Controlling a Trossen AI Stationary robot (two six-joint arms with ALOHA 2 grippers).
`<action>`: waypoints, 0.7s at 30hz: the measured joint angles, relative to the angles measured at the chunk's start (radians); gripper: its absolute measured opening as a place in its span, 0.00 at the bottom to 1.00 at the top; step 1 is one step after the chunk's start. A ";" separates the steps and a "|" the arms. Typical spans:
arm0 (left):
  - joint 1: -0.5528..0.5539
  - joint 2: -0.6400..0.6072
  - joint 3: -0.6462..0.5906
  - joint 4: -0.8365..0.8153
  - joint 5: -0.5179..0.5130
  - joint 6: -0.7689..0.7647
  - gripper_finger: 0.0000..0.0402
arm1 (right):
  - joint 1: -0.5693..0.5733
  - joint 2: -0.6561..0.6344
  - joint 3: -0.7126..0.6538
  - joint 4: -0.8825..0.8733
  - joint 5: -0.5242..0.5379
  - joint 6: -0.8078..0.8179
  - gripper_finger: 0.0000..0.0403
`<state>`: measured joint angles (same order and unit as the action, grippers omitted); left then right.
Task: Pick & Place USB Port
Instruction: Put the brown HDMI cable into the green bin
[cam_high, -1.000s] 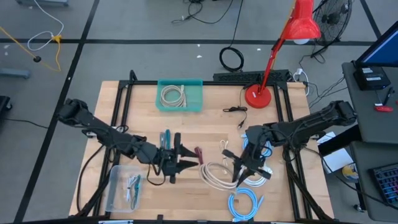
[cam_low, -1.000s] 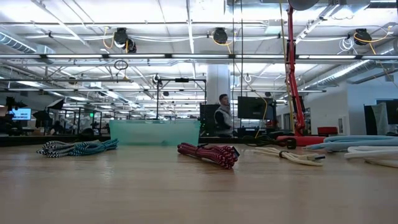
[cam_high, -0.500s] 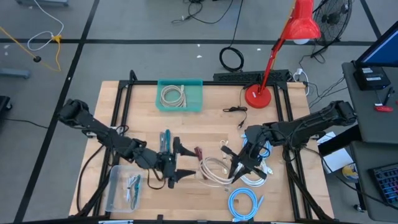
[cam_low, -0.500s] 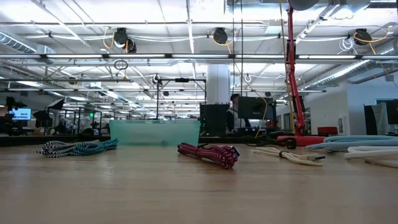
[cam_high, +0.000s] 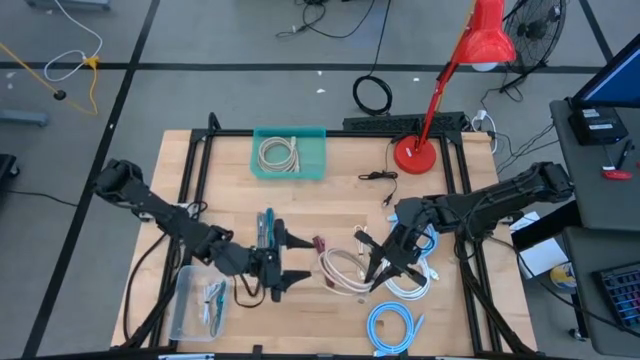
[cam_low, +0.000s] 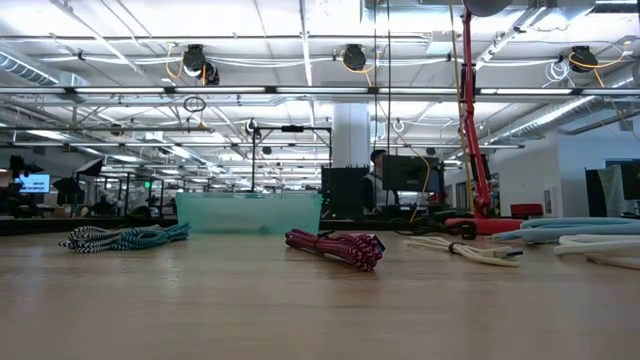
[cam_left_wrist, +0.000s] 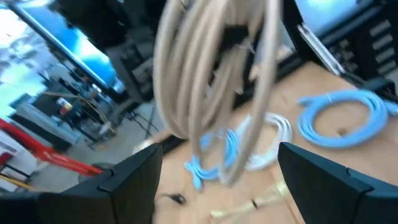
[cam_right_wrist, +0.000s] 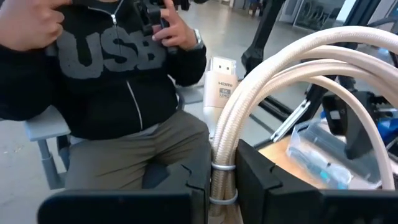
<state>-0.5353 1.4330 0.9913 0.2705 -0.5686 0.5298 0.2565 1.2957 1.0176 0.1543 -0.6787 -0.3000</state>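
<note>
A beige coiled cable (cam_high: 345, 272) hangs between the two arms at the table's middle. Its pale plug (cam_right_wrist: 221, 84) reads HDMI. My right gripper (cam_high: 376, 272) is shut on the coil from the right. My left gripper (cam_high: 298, 260) stands open just left of the coil and touches nothing. In the left wrist view the coil (cam_left_wrist: 211, 81) hangs in front of its spread fingers (cam_left_wrist: 134, 180). Neither gripper shows in the low view. My right gripper pinches the coil's bundled strands (cam_right_wrist: 219, 163) between its two fingers, right at the tie band, several strands together. The fingers come about level from the table's right side. The coil loops away beyond the fingers and appears lifted off the table.
A teal bin (cam_high: 262, 168) at the far side holds a white cable. A clear bin (cam_high: 185, 305) sits near left. Loose cables lie about: teal-striped (cam_high: 265, 228), red (cam_high: 320, 245), blue (cam_high: 392, 325), white and blue (cam_high: 418, 272). A red lamp (cam_high: 415, 155) stands far right. A person (cam_right_wrist: 118, 93) sits beyond the table.
My left gripper has opened wider. The coil stays held by my right gripper alone.
</note>
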 joint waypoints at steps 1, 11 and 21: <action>0.008 0.000 0.000 0.020 0.008 0.013 0.80 | 0.000 0.000 0.000 0.003 0.000 -0.002 0.09; 0.129 0.000 0.000 0.080 0.111 0.077 0.80 | 0.000 0.013 0.000 0.017 -0.005 -0.005 0.09; 0.167 0.000 0.000 0.094 0.313 0.077 0.78 | 0.000 0.023 0.000 0.020 -0.006 0.002 0.09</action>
<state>-0.3687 1.4330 0.9913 0.3645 -0.2558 0.6071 0.2567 1.3190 1.0180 0.1740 -0.6850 -0.2975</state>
